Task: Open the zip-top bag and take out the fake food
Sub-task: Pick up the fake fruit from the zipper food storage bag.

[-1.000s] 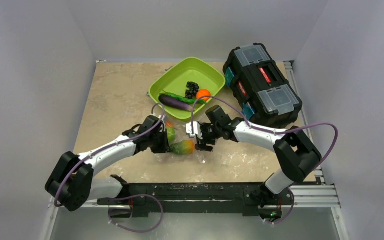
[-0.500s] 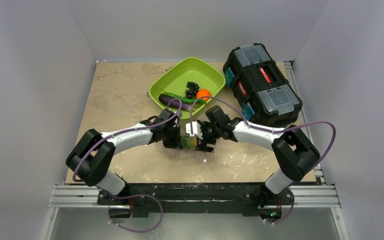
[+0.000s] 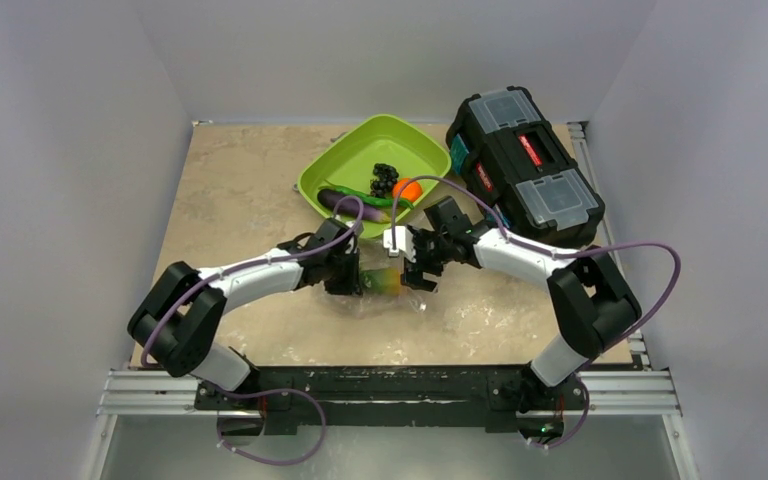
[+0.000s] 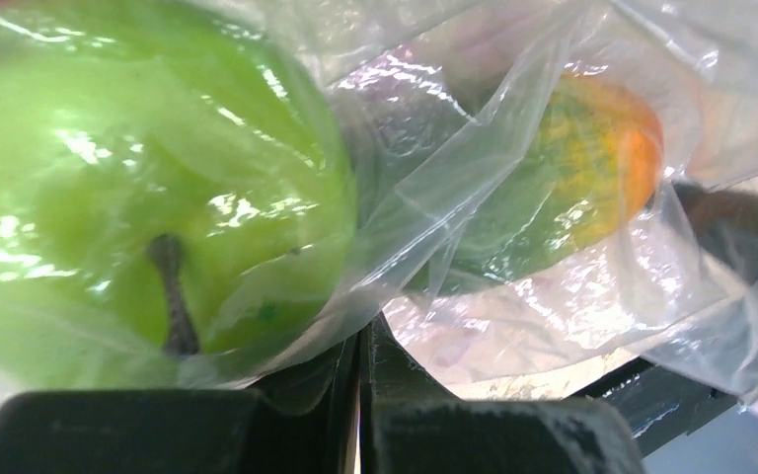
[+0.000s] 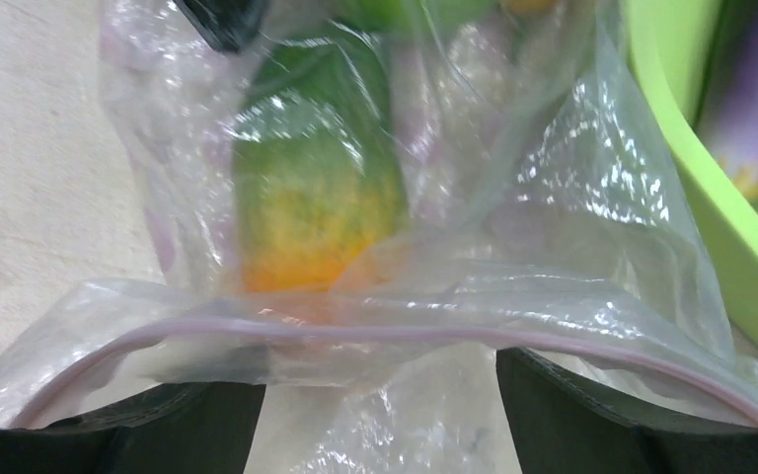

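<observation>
The zip-top bag (image 3: 380,303) lies crumpled on the table between my two grippers. Inside it I see a green apple (image 4: 109,178) and a green-and-orange fruit (image 3: 386,283), which also shows in both wrist views (image 4: 572,168) (image 5: 311,197). My left gripper (image 3: 348,274) (image 4: 360,341) is shut on a fold of the bag's plastic (image 4: 513,306) beside the apple. My right gripper (image 3: 416,268) (image 5: 380,385) is open, its fingers wide apart, with the bag's pink zip strip (image 5: 405,331) stretched across in front of them. Eggplant (image 3: 345,200), grapes (image 3: 384,178) and orange (image 3: 408,188) lie in the tray.
The lime-green tray (image 3: 360,135) stands just behind the grippers; its rim (image 5: 691,168) is close on the right in the right wrist view. A black toolbox (image 3: 525,165) stands at the back right.
The left arm swung right and closed in on the bag, then slowed. The right gripper has moved back and right toward the tray, and the bag's mouth has stretched with it.
</observation>
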Available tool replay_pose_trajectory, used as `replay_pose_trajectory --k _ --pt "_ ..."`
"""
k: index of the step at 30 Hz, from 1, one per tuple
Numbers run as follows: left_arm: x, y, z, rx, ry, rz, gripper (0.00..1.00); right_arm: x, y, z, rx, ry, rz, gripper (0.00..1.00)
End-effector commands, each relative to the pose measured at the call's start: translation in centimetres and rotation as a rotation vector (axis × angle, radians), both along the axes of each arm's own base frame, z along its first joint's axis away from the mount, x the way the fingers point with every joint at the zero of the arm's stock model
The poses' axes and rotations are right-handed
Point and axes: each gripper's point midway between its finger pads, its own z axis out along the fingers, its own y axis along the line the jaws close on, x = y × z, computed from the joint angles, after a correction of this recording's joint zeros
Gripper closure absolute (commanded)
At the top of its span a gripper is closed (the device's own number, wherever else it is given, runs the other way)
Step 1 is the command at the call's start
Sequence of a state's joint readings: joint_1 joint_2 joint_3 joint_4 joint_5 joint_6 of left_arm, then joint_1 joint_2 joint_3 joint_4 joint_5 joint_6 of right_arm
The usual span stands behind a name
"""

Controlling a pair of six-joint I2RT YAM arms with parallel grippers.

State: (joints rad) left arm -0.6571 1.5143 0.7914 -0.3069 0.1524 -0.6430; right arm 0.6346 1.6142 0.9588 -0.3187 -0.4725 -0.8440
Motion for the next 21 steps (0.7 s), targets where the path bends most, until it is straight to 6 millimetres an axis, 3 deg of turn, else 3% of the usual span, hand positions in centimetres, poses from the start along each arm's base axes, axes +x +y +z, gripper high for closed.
replay_pose_trajectory --k 1,6,13,17,21 --pt "0.4 0.4 1.3 -0.004 -0.065 -0.007 1.0 0.5 -1.0 1.4 0.009 -0.026 0.01 0.16" --pt "0.2 1.1 2.2 0.007 -0.092 -0.004 1.0 0.5 -1.2 1.6 -0.007 -0.033 0.037 0.17" --pt "0.4 1.1 1.6 0.015 -0.087 -0.007 1.0 1.6 -2.2 1.4 -0.049 -0.107 0.022 0.21" --pt "0.9 0.5 1.7 0.004 -0.088 -0.017 1.0 1.0 -1.4 0.8 -0.06 -0.057 0.051 0.27" --pt "1.5 -0.4 1.5 -0.01 -0.079 -0.032 1.0 -0.4 -0.6 0.7 -0.043 -0.009 0.105 0.25"
